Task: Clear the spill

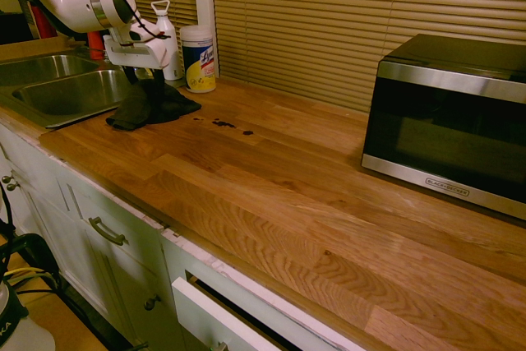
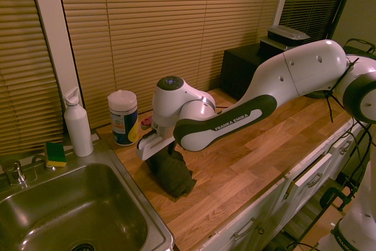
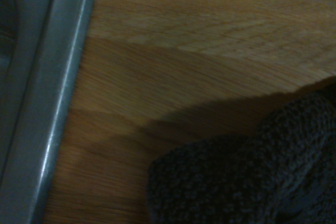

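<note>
The wooden counter (image 1: 329, 228) carries a dark rag (image 1: 148, 104) directly below the hand (image 1: 141, 74), whose fingers stand apart, holding nothing. The spill (image 1: 223, 124), dark specks, lies near the hand, on the microwave (image 1: 452, 121) side.

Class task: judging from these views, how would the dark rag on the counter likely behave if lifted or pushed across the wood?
The rag lies crumpled in soft folds, so it would probably droop when lifted. Its nubbly knit in the wrist view suggests it may drag on the wooden counter rather than slide. It looks light and unlikely to roll.
</note>
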You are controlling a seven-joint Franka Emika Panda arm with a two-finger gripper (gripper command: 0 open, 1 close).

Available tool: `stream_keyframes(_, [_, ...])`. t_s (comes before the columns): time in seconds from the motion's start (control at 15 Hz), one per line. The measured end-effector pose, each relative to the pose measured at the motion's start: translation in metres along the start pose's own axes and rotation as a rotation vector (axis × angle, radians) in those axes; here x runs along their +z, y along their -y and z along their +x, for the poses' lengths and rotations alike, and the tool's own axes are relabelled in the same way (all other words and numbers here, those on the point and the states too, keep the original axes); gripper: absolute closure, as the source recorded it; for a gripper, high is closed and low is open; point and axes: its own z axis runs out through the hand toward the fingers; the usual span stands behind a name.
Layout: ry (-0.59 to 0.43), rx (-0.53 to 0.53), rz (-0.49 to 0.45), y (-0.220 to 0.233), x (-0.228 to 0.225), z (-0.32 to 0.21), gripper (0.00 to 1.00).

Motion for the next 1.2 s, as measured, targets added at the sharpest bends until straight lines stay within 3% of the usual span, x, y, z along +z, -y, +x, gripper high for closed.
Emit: stream_keyframes(1.2, [0.019,0.085,-0.035,-0.017,0.022,0.036,1.0])
